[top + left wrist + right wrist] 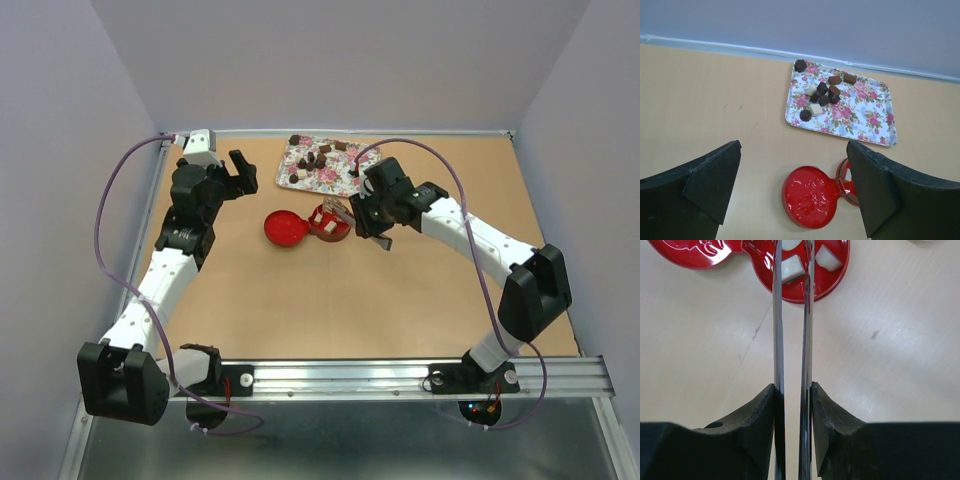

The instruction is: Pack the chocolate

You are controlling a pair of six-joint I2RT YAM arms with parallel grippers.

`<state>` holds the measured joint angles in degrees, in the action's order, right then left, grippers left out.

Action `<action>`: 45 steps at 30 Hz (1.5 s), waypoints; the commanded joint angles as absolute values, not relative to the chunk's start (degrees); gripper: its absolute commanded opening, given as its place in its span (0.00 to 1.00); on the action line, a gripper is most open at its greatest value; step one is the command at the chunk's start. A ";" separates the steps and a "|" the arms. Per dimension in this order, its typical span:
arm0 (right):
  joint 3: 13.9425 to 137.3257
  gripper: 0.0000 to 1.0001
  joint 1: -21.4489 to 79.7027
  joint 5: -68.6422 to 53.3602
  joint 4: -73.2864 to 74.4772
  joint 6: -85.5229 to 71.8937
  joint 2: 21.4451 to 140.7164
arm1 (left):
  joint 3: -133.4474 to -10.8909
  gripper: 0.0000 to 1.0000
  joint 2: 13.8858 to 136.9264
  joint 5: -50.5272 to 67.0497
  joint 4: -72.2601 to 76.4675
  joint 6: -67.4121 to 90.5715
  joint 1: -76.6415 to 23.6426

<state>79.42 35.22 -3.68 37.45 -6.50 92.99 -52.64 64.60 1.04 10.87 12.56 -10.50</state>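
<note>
Chocolate (822, 95): about a dozen small pieces, dark brown, reddish-brown and cream-white, clustered at the far left end of the flowered tray (875, 132); at least three more cream-white pieces (791, 267) lie inside the round red tin (810, 292), one of them showing between the tong blades, and whether it is pinched cannot be told; red lid (810, 197) flat on the counter (400, 300), touching the tin's left side; tin and lid sit just in front of the tray; metal tongs (777, 340) reach over the tin; right fingers (760, 415) clamped on the tongs' two blades, squeezing them near together; left fingers (710, 185) spread wide apart, holding nothing, above bare counter to the left of the lid.
</note>
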 commanded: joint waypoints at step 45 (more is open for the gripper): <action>108.01 0.46 32.17 4.83 35.07 -2.81 113.90 | -54.14 0.99 65.39 1.58 14.06 12.22 -10.72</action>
